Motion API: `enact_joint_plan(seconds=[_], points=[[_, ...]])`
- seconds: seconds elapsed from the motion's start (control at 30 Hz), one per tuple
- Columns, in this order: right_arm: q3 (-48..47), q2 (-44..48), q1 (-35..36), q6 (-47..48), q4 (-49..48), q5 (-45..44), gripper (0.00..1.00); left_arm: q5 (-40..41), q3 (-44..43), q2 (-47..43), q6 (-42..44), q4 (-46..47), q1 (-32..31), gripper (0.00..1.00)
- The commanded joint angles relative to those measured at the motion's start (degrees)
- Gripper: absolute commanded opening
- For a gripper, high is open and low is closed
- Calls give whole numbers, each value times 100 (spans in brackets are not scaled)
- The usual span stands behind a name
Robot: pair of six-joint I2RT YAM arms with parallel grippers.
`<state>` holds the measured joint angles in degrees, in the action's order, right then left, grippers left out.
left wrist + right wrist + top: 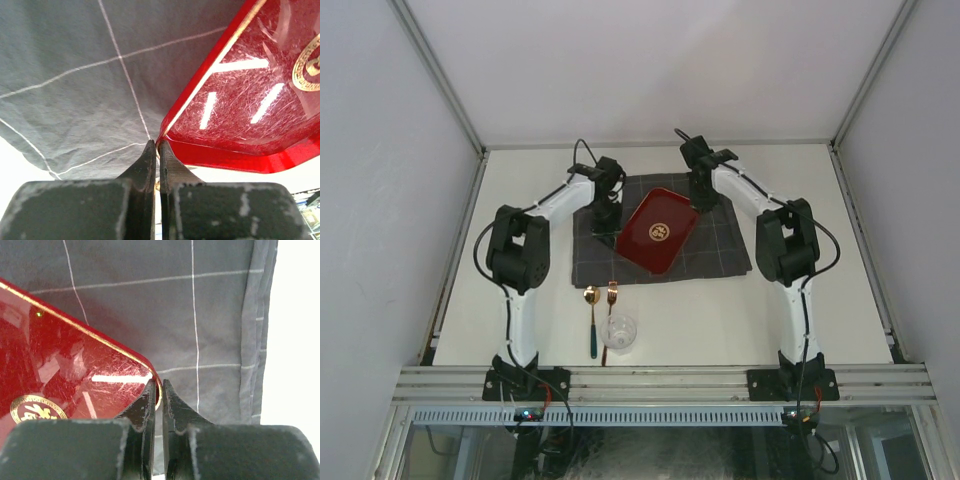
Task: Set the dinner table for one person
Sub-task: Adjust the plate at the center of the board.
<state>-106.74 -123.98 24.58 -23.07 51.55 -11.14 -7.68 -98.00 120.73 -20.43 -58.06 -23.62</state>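
On the off-white dinner table (740,320) a dark grey checked cloth (720,250) lies spread, and a red tray (658,232) with a gold emblem rests on it at an angle. My left gripper (607,224) sits at the tray's left corner. In the left wrist view its tips (158,145) are shut on the tray's rim (170,131). My right gripper (701,200) is at the far right corner. In the right wrist view it (158,385) is pinched shut over the tray's gold-edged rim (159,390).
Near the front edge lie a gold spoon with a teal handle (592,322) and a rose-gold fork (609,318), side by side. A clear glass (619,333) stands just right of them. An aluminium rail (660,380) runs along the near edge, and white walls close the sides.
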Motion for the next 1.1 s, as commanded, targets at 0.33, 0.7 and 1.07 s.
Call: enact_joint_plan(seconds=[0.33, 0.7, 1.07], points=[[-1027, -704, 35, 215, 208, 435, 0, -532, 609, -579, -276, 771, -677, 0], [-1485, -1009, 12, 239, 340, 593, 0, -595, 636, -659, -334, 841, -823, 0], [-1969, -1233, 102, 303, 549, 744, 0, -588, 587, -787, -393, 997, -981, 0]])
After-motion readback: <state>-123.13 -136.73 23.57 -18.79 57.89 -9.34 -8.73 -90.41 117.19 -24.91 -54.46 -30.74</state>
